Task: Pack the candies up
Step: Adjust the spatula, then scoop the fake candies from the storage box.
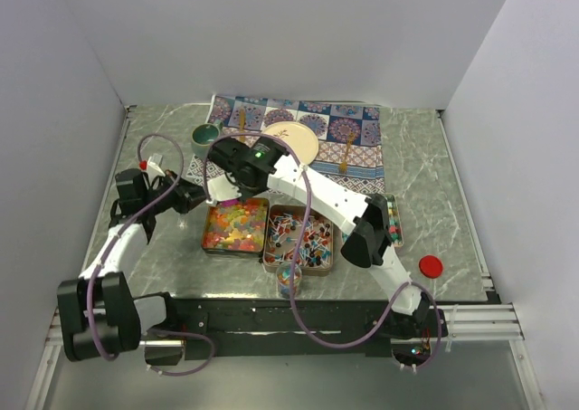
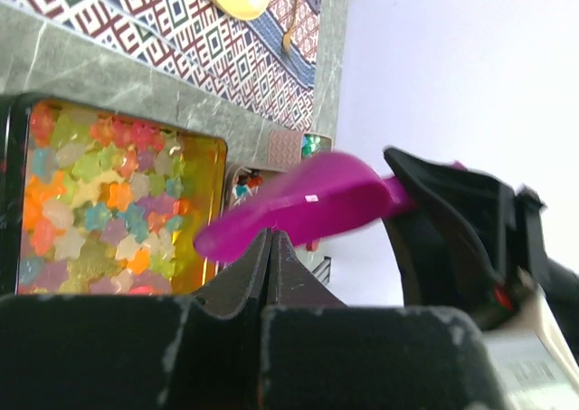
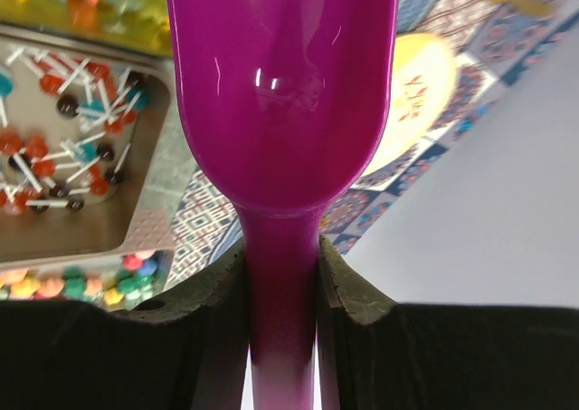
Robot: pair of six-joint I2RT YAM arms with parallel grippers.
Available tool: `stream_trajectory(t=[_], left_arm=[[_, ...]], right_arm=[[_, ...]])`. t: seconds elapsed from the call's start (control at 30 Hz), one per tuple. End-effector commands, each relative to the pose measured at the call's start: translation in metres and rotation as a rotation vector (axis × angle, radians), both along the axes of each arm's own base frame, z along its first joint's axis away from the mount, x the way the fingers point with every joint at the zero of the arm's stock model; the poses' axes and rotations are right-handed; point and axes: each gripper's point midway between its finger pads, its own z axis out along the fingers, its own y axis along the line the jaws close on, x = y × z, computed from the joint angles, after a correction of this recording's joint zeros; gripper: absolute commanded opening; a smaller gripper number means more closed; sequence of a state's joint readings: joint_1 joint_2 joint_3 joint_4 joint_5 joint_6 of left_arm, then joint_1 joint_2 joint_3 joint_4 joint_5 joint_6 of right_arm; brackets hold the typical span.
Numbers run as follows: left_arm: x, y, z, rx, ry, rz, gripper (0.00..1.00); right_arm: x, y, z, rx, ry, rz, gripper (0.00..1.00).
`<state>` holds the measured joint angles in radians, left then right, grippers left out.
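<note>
My right gripper [image 3: 282, 256] is shut on the handle of the purple scoop [image 3: 280, 93]; no candy shows in the bowl. In the top view the right gripper [image 1: 233, 191] hangs over the far edge of the tray of pastel star candies [image 1: 235, 226]. The tray of red, blue and black lollipops lies to that tray's right. Small gummies [image 3: 81, 283] show at the lower left of the right wrist view. My left gripper [image 2: 269, 233] is shut and empty, its tips just under the scoop [image 2: 298, 202], beside the star candies [image 2: 99, 202]. In the top view the left gripper [image 1: 194, 195] is left of that tray.
A cup of mixed candies [image 1: 289, 279] stands in front of the trays. A narrow strip of gummies [image 1: 393, 220] lies right of the right arm. A red lid [image 1: 431, 266] sits at the near right. A patterned cloth [image 1: 362, 147], yellow plate [image 1: 291, 141] and green cup [image 1: 205, 136] are behind.
</note>
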<state>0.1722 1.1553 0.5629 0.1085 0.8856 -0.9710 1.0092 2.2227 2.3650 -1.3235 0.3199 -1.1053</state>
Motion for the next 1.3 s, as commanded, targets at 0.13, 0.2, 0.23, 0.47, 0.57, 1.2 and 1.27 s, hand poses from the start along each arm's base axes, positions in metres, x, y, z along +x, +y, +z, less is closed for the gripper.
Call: stream_trajectory(t=[0.13, 0.2, 0.23, 0.47, 0.57, 1.2, 1.27], left_arm=[[0.029, 0.001, 0.013, -0.012, 0.012, -0.023, 0.01], [0.039, 0.007, 0.004, 0.018, 0.039, -0.003, 0.01], [0.040, 0.007, 0.000, 0.026, 0.052, -0.001, 0.01], [0.050, 0.010, -0.005, 0.033, 0.057, 0.005, 0.01], [0.048, 0.016, 0.008, 0.013, 0.044, 0.005, 0.01], [-0.065, 0.107, -0.083, 0.330, 0.535, 0.379, 0.01], [-0.069, 0.107, -0.089, 0.331, 0.561, 0.379, 0.01]], right_arm=[[0.010, 0.029, 0.042, 0.160, -0.093, 0.084, 0.00], [0.008, 0.035, 0.057, 0.231, -0.109, 0.099, 0.00], [0.007, 0.036, 0.062, 0.251, -0.114, 0.106, 0.00], [-0.004, 0.051, 0.112, 0.504, -0.122, 0.103, 0.00], [-0.001, 0.048, 0.105, 0.505, -0.121, 0.107, 0.00], [0.018, -0.065, -0.013, -0.154, 0.079, 0.097, 0.00], [0.022, -0.059, -0.016, -0.153, 0.078, 0.098, 0.00]])
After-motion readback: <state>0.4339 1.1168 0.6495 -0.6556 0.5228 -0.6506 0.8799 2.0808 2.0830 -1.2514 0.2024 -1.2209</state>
